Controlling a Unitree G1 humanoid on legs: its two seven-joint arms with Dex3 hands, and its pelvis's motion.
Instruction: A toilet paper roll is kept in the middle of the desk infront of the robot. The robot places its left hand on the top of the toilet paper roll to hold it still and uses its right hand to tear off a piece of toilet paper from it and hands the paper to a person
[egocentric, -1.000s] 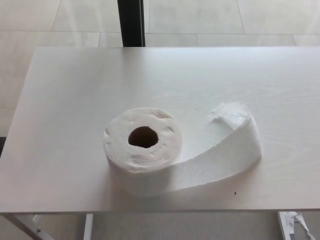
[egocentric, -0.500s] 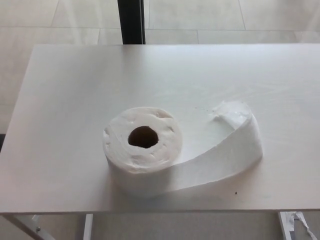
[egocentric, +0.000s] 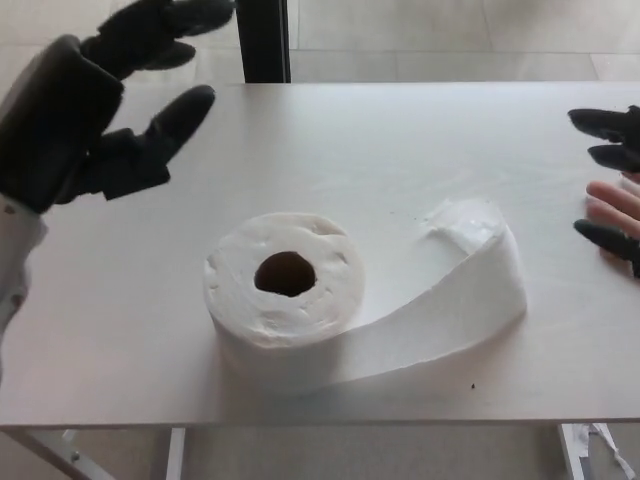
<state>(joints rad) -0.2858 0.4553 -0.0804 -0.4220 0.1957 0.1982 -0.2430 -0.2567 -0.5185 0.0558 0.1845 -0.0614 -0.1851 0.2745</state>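
Sitting near the middle of the white desk, toilet paper roll, standing on end with its dark hole facing up. Loose paper tail curled out from the roll's bottom toward the right side of the frame, its torn end standing up. Left hand up in the upper left of the frame, above the desk, fingers spread wide apart, holding nothing, not touching the roll. Right hand only peeking in at the right edge, dark fingertips apart, holding nothing, well apart from the paper. Pale tiled floor and a dark post behind the desk.
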